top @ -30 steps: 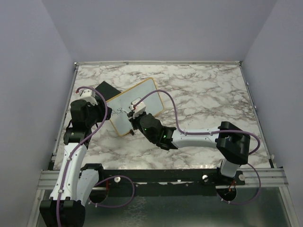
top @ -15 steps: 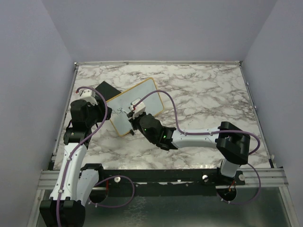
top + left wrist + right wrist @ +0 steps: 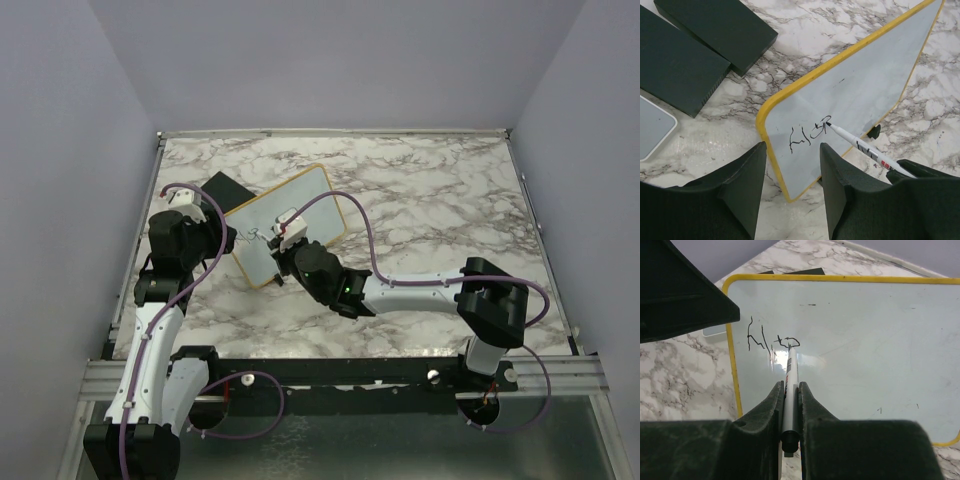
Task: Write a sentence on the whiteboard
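The whiteboard with a yellow frame lies tilted on the marble table, left of centre. My right gripper is shut on a white marker, and the marker's tip touches the board. The sentence is a few dark scribbled strokes near the board's left end, also showing by the marker tip as writing. My left gripper hovers open over the board's near corner, with a gap on each side of the yellow edge. From the left wrist the marker comes in from the right.
Two flat black blocks lie just beyond the board's left end, one black block showing from above. A pale grey rounded slab sits beside them. Metal rails edge the table.
The right gripper with the marker has shifted very slightly along the board. The left arm has not moved.
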`<state>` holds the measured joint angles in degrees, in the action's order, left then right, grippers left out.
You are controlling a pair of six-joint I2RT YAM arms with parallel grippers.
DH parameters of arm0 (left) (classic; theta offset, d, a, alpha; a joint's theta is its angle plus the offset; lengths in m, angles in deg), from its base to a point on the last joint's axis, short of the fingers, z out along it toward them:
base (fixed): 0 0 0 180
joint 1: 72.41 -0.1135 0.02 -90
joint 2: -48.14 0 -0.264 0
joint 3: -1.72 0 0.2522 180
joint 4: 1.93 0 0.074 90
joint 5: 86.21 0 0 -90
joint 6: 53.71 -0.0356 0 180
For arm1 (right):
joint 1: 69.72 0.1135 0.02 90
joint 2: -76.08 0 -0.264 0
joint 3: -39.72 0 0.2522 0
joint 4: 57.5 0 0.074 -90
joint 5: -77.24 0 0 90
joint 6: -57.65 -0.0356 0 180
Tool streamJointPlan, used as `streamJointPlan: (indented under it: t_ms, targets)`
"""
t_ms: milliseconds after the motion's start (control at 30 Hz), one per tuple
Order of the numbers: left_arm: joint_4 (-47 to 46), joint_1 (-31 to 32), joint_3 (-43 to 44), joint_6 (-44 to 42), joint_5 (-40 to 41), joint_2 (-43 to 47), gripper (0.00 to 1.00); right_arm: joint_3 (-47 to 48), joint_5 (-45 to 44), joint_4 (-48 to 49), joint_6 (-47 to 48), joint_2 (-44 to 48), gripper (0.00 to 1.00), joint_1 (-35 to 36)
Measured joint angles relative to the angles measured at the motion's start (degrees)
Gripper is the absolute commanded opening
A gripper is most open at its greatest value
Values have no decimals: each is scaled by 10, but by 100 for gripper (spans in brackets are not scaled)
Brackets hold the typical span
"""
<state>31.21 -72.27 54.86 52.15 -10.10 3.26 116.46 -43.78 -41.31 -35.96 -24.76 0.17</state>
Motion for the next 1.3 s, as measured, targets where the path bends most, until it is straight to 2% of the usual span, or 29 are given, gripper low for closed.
streamJointPlan:
  t_ms: [600,933,1300]
  targets:
    - [0,0,0,0,0,0,49,-12,0,0,0,5,0,4]
    - [0,0,0,0,0,0,49,-58,-1,7,-1,87,0,11]
    - [0,0,-2,0,0,4,49,-57,-2,8,-9,70,0,3]
